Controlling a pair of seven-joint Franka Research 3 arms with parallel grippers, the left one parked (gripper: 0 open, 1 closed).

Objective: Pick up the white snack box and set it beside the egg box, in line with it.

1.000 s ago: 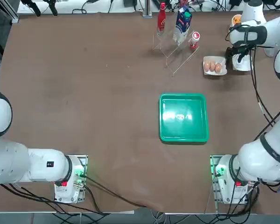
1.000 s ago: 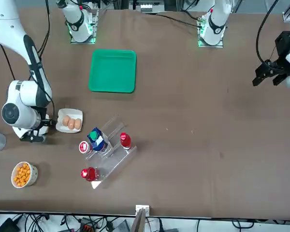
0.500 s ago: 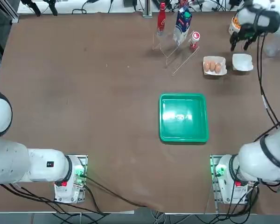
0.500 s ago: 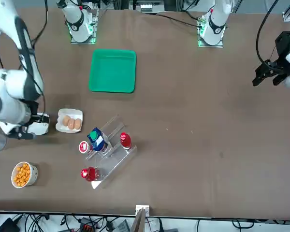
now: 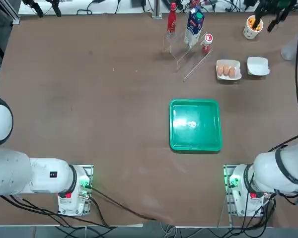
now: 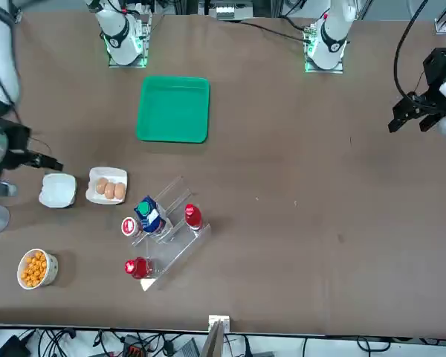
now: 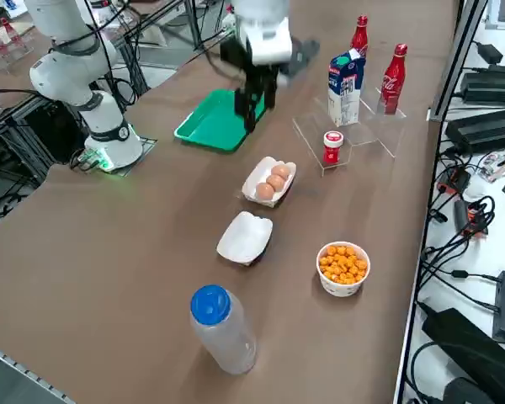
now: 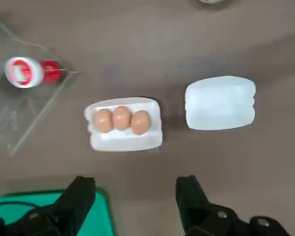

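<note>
While the right gripper (image 8: 132, 204) hung high above the surface (image 5: 89, 99) with its jaws spread and holding nothing, the white snack box (image 8: 220, 103) lay flat just beside the egg box (image 8: 123, 123), a narrow strip of bare surface between them. Both sat near the far right corner, on the side of the egg box away from the clear rack with its small red-capped jar (image 8: 27, 72), with the cup of orange snacks (image 5: 252, 26) farther back and the green tray (image 5: 195, 124) nearer the robot.

By the look of it the placing was done and what remained was to draw clear. Doing that well would have meant rising straight up with the fingers kept apart, so that nothing brushed the light box and skewed it, and keeping away from the blue-capped bottle (image 7: 220, 327) standing close by on the outer side.

The snack box's long axis ran roughly along the same line as the row of three brown eggs, so the two boxes stood end to end. In the wrist view it sat slightly offset from the egg box across that line; I judged the alignment fair, not exact.
</note>
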